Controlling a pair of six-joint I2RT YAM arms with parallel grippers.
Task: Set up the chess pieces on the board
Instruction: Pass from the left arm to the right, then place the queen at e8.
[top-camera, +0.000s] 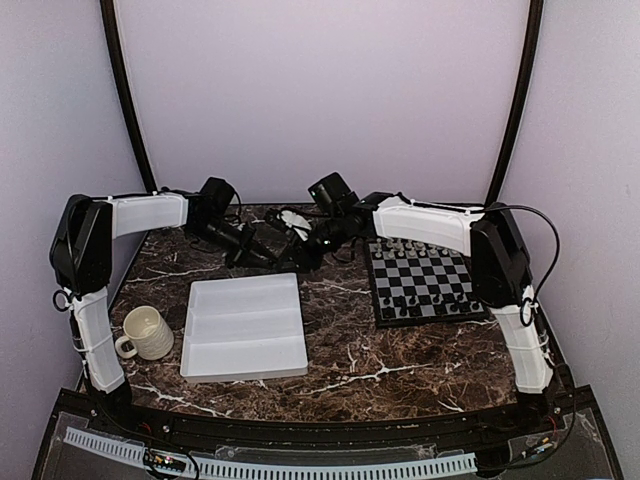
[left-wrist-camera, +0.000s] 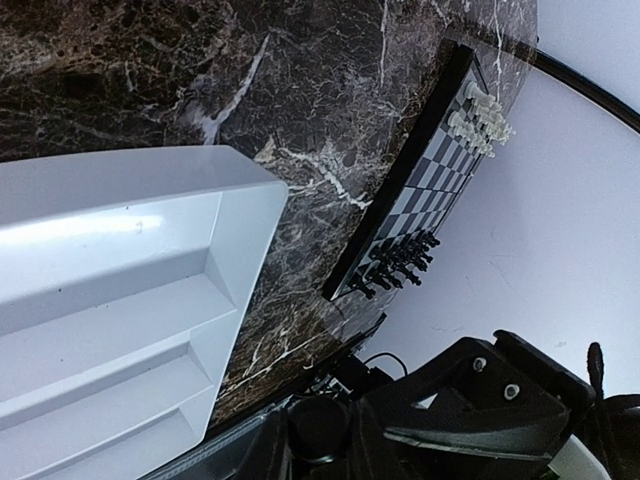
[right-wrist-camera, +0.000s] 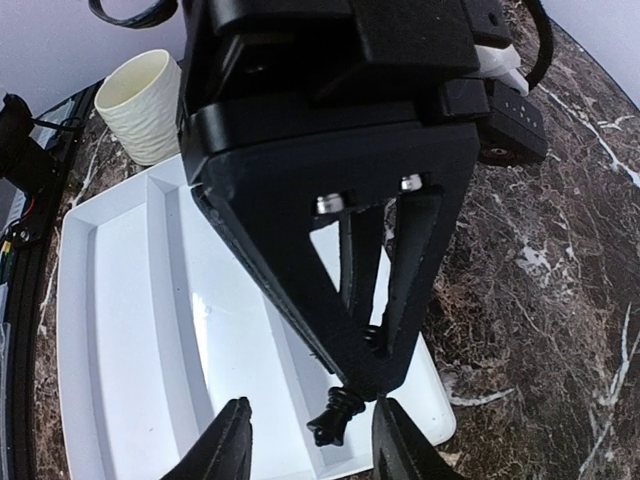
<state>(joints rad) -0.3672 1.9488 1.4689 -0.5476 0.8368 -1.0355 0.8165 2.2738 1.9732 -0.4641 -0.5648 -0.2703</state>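
Note:
The board (top-camera: 377, 292) lies at the right of the table. White chess pieces (top-camera: 415, 246) line its far rows and black ones (top-camera: 430, 305) its near rows; the left wrist view shows the board (left-wrist-camera: 420, 190) with both sets too. At the back middle my two grippers meet in the air. The left gripper (right-wrist-camera: 385, 372) is shut on a small black chess piece (right-wrist-camera: 338, 420) that sticks out of its tip. My right gripper (right-wrist-camera: 314, 425) is open, a finger on each side of that piece with gaps showing. From above, the left gripper (top-camera: 275, 252) and right gripper (top-camera: 305, 248) overlap.
A white tray (top-camera: 245, 325) with long compartments lies at centre left, just in front of the grippers. A ribbed cream mug (top-camera: 147, 333) stands to its left. The tray (right-wrist-camera: 130, 330) and mug (right-wrist-camera: 145, 105) also show behind the held piece.

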